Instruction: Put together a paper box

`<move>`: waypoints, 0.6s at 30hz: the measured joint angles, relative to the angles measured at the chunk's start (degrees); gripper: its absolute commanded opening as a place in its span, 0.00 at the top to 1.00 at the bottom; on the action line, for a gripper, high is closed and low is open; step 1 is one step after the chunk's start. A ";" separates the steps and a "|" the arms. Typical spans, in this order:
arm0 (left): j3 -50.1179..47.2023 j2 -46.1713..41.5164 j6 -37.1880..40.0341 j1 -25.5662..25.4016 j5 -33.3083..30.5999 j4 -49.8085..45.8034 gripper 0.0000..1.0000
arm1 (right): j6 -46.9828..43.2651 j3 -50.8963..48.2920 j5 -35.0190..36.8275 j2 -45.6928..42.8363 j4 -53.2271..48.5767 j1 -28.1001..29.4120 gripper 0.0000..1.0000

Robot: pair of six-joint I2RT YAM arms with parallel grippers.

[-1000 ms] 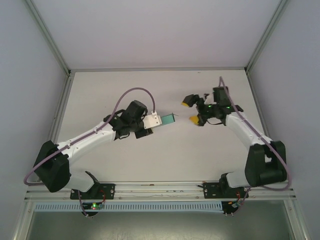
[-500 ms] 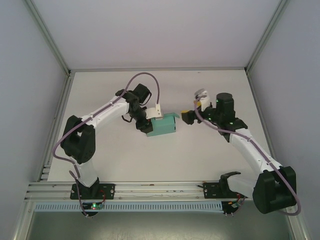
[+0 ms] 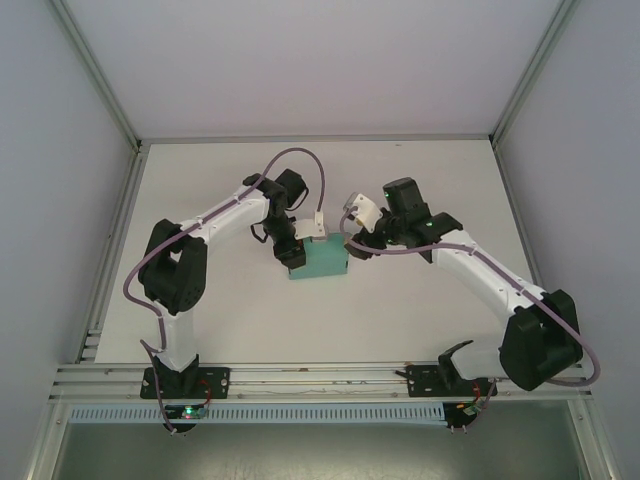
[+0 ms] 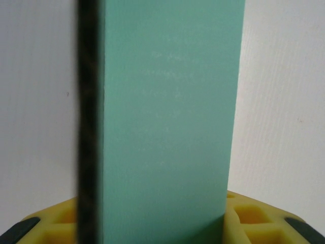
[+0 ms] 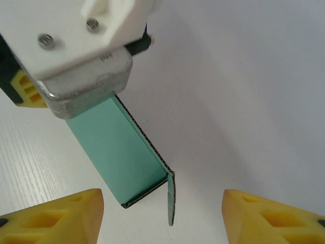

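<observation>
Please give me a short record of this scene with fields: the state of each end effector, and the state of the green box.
left end effector: shut on one end of the paper box
right end effector: open, fingers spread on either side of the box's free end, not touching it
paper box: teal, folded into a narrow sleeve
end flap: sticking out, not tucked in
table: white; cannot tell whether the box rests on it

paper box [image 3: 320, 263] sits between left hand [image 3: 297, 260] and right hand [image 3: 351, 244].
</observation>
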 measured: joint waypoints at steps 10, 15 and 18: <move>0.00 0.39 -0.39 0.00 -0.63 0.33 0.68 | 2.29 6.38 3.96 9.27 -3.26 0.15 0.62; 0.00 0.39 -1.33 0.00 -0.87 0.90 0.68 | 3.45 8.04 3.08 10.99 -5.27 1.22 0.90; 0.00 0.39 -1.62 0.00 -1.03 1.05 0.68 | 5.07 8.44 3.02 11.02 -6.40 1.84 0.98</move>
